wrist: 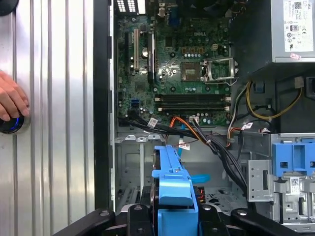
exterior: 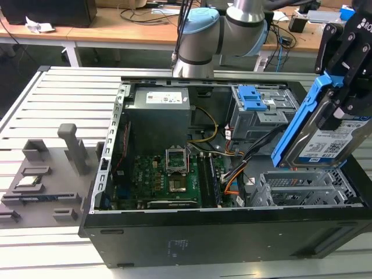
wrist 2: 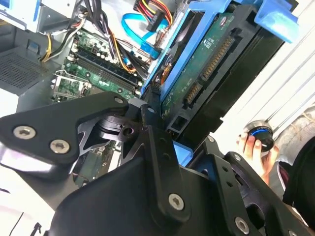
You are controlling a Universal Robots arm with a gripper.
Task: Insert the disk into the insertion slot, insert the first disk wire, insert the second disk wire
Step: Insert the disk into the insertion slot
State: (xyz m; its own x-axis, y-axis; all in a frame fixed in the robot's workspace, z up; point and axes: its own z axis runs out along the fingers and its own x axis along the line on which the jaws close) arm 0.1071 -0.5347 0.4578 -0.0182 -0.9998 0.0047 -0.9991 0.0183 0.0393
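Nearest in the exterior view, at four o'clock in the open case [exterior: 174, 238], lies the insertion slot [exterior: 302, 186]. Just above it, at three o'clock, our jaws are clamped on the disk [exterior: 334, 142], held tilted; we cannot tell whether it touches the slot. Farther back, at one o'clock, stands the grey cage [exterior: 261, 116].

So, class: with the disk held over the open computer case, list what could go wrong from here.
1. The gripper holds the disk tilted above the insertion slot; it could catch on the slot's rim.
2. The cable bundle runs close beside the slot and might get pinched.
3. A person's hand rests on a round device beside the case, possibly near the arm's path.
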